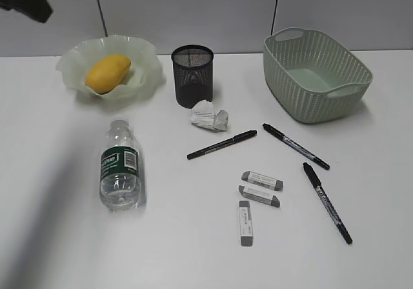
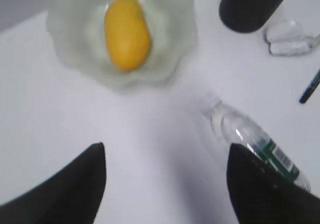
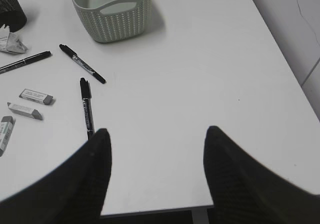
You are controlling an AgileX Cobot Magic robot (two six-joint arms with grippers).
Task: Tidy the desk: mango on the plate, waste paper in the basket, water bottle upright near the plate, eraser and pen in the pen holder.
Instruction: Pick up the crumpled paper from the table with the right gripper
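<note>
Right now my left fingers (image 2: 165, 184) hang spread apart and empty over the counter (image 1: 71, 237), to the left of the plate (image 2: 75, 49) and the fallen water bottle (image 2: 255, 144). The mango (image 1: 108, 72) already lies on that ruffled plate. The waste paper (image 1: 210, 116) sits just in front of the pen holder (image 1: 192, 75), well apart from the basket (image 1: 316, 76). Three pens and three erasers lie loose on the counter. My right fingers (image 3: 157, 176) also stand apart, holding nothing, above bare counter near one pen (image 3: 86, 106).
</note>
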